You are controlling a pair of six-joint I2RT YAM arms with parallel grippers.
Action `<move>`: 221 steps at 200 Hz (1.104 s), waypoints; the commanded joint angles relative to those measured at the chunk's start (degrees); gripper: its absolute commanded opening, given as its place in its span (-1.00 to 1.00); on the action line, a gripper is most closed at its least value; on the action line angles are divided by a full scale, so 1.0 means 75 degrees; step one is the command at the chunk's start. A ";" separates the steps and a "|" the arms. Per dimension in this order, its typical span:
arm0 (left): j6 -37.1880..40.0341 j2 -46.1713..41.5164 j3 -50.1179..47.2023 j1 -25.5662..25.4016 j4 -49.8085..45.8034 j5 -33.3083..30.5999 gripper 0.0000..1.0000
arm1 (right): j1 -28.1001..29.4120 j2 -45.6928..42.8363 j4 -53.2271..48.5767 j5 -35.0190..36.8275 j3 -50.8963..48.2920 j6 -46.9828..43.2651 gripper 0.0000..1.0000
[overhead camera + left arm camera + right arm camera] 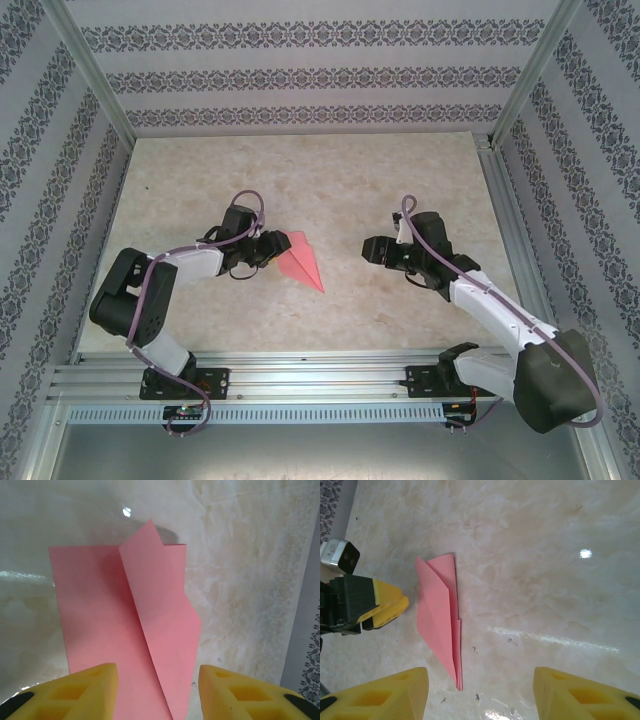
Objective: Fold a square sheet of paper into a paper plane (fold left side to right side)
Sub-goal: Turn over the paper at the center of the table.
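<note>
The paper plane (302,262) lay on the worktop (400,180) between the arms, one fold looking slightly lifted. A sideways nudge could slide the thin sheet on the smooth surface or spring that fold open. The left tool (157,680) stood about half open, straddling the plane's near end, gripping nothing; the right tool (480,680), also part open and empty, hung well apart.

We see a table (400,180) with a pale, marbled beige top, glossy enough to throw back bright spots of light. On it lies the paper plane (303,262), a pink-red folded dart, left of the middle, its sharp tip pointing toward the near edge. One flap overlaps the rest along a slanted crease. A few small dark specks (475,650) sit near the tip.
</note>
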 commanded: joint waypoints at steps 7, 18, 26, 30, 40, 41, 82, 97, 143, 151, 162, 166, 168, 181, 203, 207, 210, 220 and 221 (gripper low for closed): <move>-0.0198 0.0516 0.0321 -0.0074 0.0771 0.0048 -0.08 | -0.0176 -0.0321 0.0184 -0.0248 -0.0069 -0.0004 0.16; -0.0250 0.0730 0.0412 -0.0103 0.0895 0.0079 -0.09 | -0.0235 -0.0381 0.0114 -0.0260 -0.0088 -0.0023 0.16; -0.0275 0.0867 0.0468 -0.0128 0.0968 0.0082 -0.11 | -0.0270 -0.0416 0.0102 -0.0296 -0.0113 -0.0014 0.16; -0.0276 0.0942 0.0507 -0.0144 0.0997 0.0082 -0.12 | -0.0278 -0.0434 0.0101 -0.0310 -0.0125 -0.0015 0.16; -0.0308 0.1120 0.0601 -0.0157 0.1099 0.0116 -0.14 | -0.0321 -0.0456 0.0095 -0.0333 -0.0158 -0.0012 0.16; -0.0316 0.1133 0.0602 -0.0160 0.1106 0.0117 -0.15 | -0.0323 -0.0454 0.0092 -0.0342 -0.0159 -0.0018 0.16; -0.0545 0.1620 0.0841 -0.0229 0.1598 0.0246 -0.36 | -0.0371 -0.0429 0.0067 -0.0389 -0.0253 -0.0042 0.16; -0.0518 0.1661 0.0931 -0.0236 0.1607 0.0278 -0.44 | -0.0383 -0.0377 0.0092 -0.0439 -0.0278 -0.0044 0.16; -0.0238 0.1171 0.1061 -0.0251 0.1826 0.0516 -0.99 | -0.0418 -0.0457 0.1619 -0.1247 -0.0797 0.0719 0.16; -0.0147 0.0995 0.1095 -0.0253 0.1885 0.0620 -1.00 | -0.0395 -0.0466 0.2109 -0.1418 -0.0967 0.1038 0.21; -0.0041 0.0694 0.1122 -0.0264 0.2024 0.0778 -1.00 | -0.0374 -0.0474 0.2790 -0.1593 -0.1195 0.1484 0.28; -0.0004 0.0573 0.1119 -0.0274 0.2069 0.0830 -1.00 | -0.0351 -0.0475 0.3011 -0.1640 -0.1273 0.1638 0.31; 0.0018 0.0508 0.1131 -0.0279 0.2073 0.0846 -1.00 | -0.0334 -0.0475 0.3120 -0.1655 -0.1303 0.1724 0.33; 0.0147 0.0066 0.1150 -0.0313 0.2119 0.0979 -1.00 | -0.0188 -0.0443 0.3951 -0.1727 -0.1518 0.2188 0.46; 0.0287 -0.0689 0.1166 -0.0377 0.2205 0.1230 -1.00 | 0.0177 -0.0332 0.5168 -0.1675 -0.1704 0.2774 0.76; 0.0319 -0.0825 0.1183 -0.0386 0.2206 0.1269 -1.00 | 0.0233 -0.0304 0.5440 -0.1658 -0.1736 0.2922 0.82; 0.0321 -0.0914 0.1188 -0.0392 0.2214 0.1301 -1.00 | 0.0258 -0.0290 0.5633 -0.1652 -0.1757 0.2997 0.87; 0.0353 -0.1209 0.1207 -0.0438 0.2254 0.1376 -1.00 | 0.0401 -0.0213 0.6318 -0.1611 -0.1807 0.3295 0.96; 0.0355 -0.1233 0.1215 -0.0441 0.2264 0.1385 -1.00 | 0.0408 -0.0197 0.6374 -0.1608 -0.1810 0.3317 0.96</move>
